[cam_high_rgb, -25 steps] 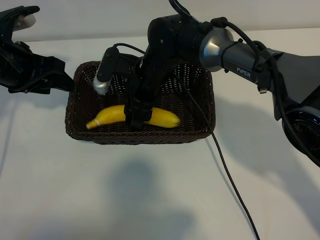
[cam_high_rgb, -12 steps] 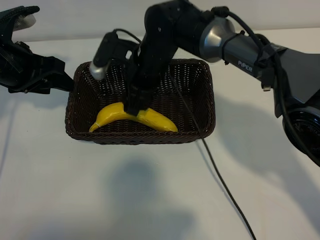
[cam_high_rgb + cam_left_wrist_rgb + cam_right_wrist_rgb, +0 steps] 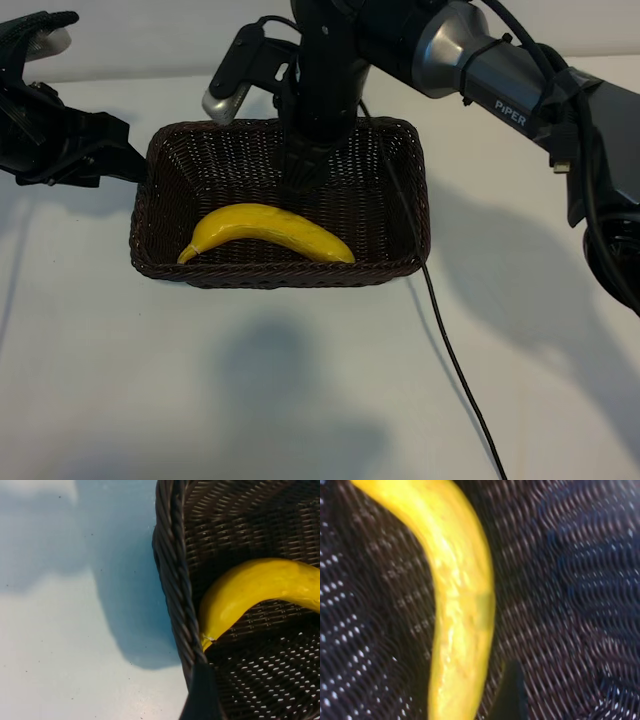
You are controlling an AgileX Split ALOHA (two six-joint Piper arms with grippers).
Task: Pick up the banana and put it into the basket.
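nearest the camera in the exterior view lies the banana [image 3: 268,232], flat on the floor of the basket [image 3: 412,262] against its near wall. its long axis runs across the basket from left to right, stem end toward the left arm's side, back arched away from the camera. nothing touches it.

just behind and above it hangs the right gripper [image 3: 303,180], pointing steeply down over the middle of the basket. the banana lies below it and a little toward the camera, clear of the fingertips. from the exterior view the fingers read as apart with nothing between them; the right wrist view shows the banana [image 3: 457,605] free on the weave [image 3: 570,580], with only a dark finger edge low in the picture.

farther off, beyond the basket's left rim, the left gripper [image 3: 45,45] sits parked above the table [image 3: 300,400], fingers spread, holding nothing. its wrist view catches the rim [image 3: 175,580] and the stem end of the banana [image 3: 250,590].

the right arm is far the nearer. i judge the placing done, and what is left is a straight lift clear of the basket walls.

count: one banana, one basket, two arms, one cable [image 3: 455,360] trailing over the table.
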